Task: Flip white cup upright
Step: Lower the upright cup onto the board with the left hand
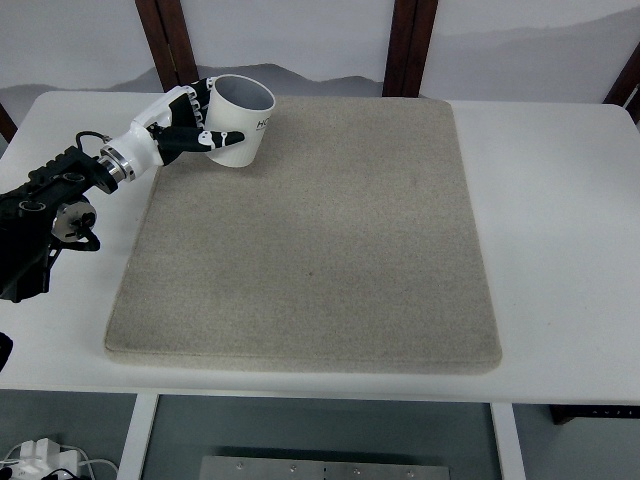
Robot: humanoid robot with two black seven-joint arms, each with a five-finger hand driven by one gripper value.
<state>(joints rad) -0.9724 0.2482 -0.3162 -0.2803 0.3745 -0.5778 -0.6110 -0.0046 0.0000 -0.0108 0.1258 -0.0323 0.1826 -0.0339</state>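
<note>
In the top view, the left hand [185, 125] came in from the left edge and held the white cup [241, 122] at the far left corner of the beige mat [320, 260], which lay on the white table [560, 220]. The cup's open mouth faced up and slightly toward the far side, its rim showing as a full oval, so it looked close to upright, tilted only a little. Its base sat at or just above the mat's far left corner; whether it touched the mat could not be told.

To finish the step well, the hand would need to level the wrist until the rim sat flat relative to the mat, lower the base squarely onto the mat, and only then loosen its hold, drawing back toward the mat's left edge so no finger dragged the wall and tipped the cup.

The fingers [215, 137] were curled around the cup's left wall, pinching it: one dark-jointed finger lay across the front of the body on the side toward the mat's near edge, while others wrapped behind it near the rim. The cup stood to the right of the palm, touching it. The right hand did not show anywhere over the mat or table.
</note>
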